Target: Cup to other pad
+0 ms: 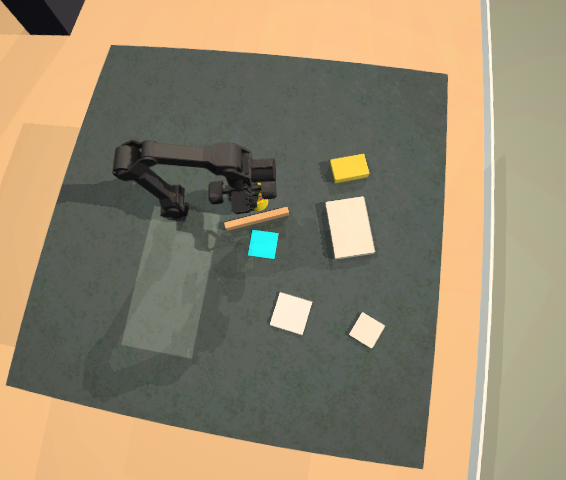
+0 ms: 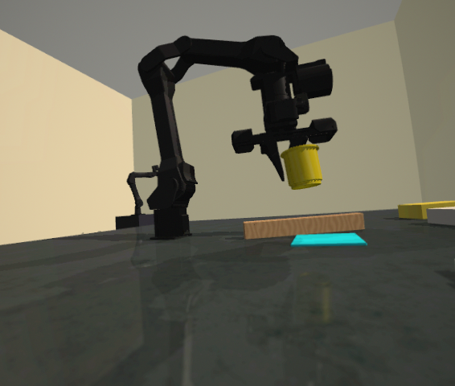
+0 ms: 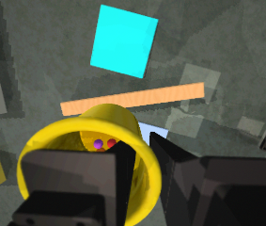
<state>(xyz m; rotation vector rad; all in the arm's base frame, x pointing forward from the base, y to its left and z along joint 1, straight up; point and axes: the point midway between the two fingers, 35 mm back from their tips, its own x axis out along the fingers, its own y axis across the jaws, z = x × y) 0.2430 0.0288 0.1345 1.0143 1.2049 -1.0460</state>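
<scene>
The yellow cup [image 1: 261,206] [image 2: 302,168] [image 3: 114,112] hangs in the air, slightly tilted, well above the mat. My gripper [image 2: 286,176] [image 3: 143,136] is shut on the cup's side wall, one finger inside the cup and one outside. A purple marble [image 3: 98,144] and a red marble [image 3: 112,142] show inside the cup; my finger hides part of its inside. A pale blue pad [image 3: 155,131] shows partly behind the cup in the wrist view. The cyan pad [image 1: 263,244] [image 2: 329,240] [image 3: 124,41] lies bare on the other side of the wooden bar.
The wooden bar [image 1: 256,218] [image 2: 304,225] [image 3: 133,99] lies between the two pads. A yellow block [image 1: 349,168] [image 2: 412,211] and a large white block [image 1: 350,227] stand to the right in the top view. Two smaller white blocks [image 1: 291,313] [image 1: 367,330] stand lower in that view.
</scene>
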